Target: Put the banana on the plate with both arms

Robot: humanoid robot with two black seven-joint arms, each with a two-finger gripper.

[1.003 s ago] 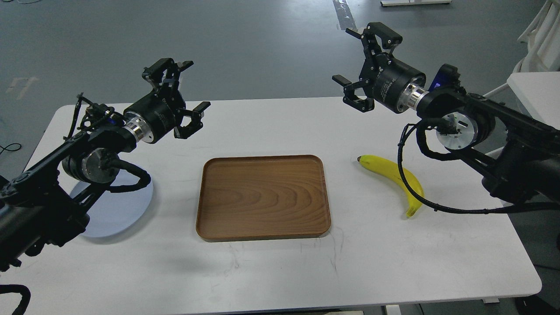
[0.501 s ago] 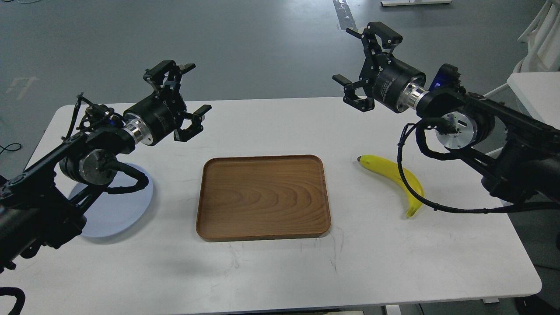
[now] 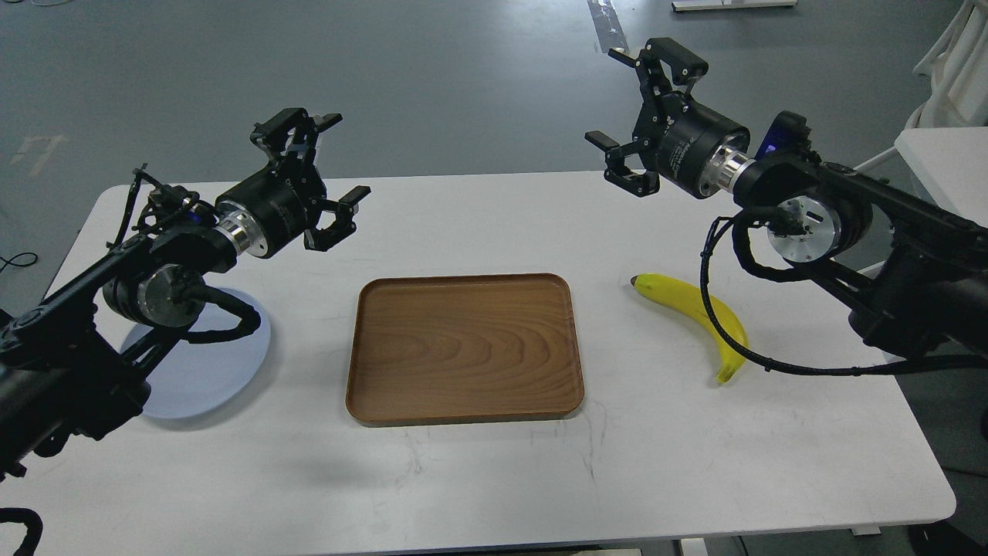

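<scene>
White lettering on both wrists is too small to read. The bright yellow banana (image 3: 698, 316), dark-tipped, lies on the bench (image 3: 494, 479) below the right gripper (image 3: 644, 116), which is spread wide and empty. The left gripper (image 3: 312, 174) also gapes empty; the pale blue plate (image 3: 208, 371) sits below it, partly hidden by its arm.

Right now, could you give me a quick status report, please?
Left gripper and right gripper open, empty, raised. Banana on table, right. Plate left; wooden tray between.
</scene>
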